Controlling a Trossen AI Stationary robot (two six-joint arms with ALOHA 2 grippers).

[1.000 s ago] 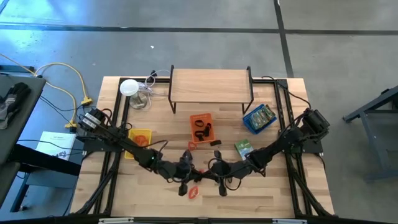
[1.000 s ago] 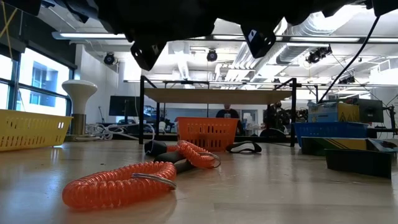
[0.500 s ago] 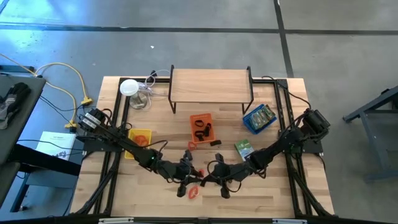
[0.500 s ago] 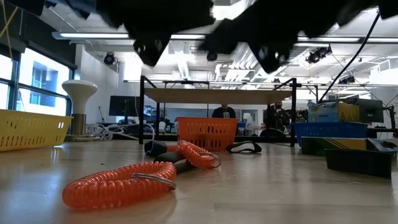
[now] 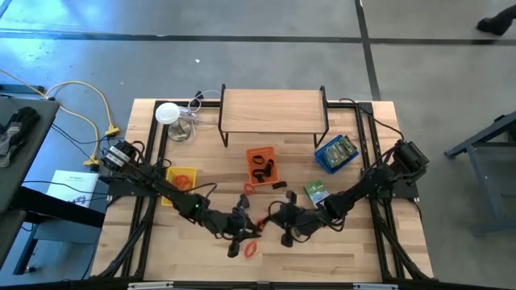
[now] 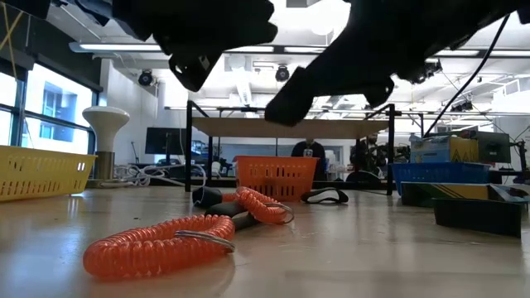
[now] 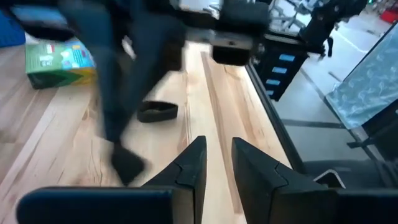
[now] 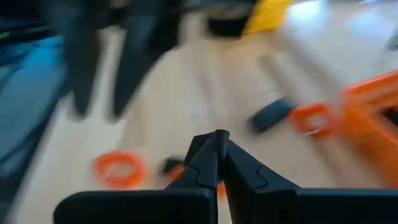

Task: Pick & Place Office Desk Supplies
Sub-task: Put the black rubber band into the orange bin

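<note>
Now both grippers hover over the wooden table's point(image 5: 161, 250) front.
Left gripper point(image 7: 216, 163) slightly parted, empty; right gripper point(image 8: 217, 149) closed, empty, near red-orange coiled loops point(image 5: 251, 249).

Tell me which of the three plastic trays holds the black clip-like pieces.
The orange tray, mid-table in front of the wooden shelf. The yellow tray holds orange loops; the blue tray holds green packets.

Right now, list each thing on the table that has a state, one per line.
left gripper: slightly open, empty
right gripper: shut, empty
orange coil: lying loose on the table
orange tray: holds black pieces
blue tray: holds packets
green packet: on the table, outside the trays
</note>
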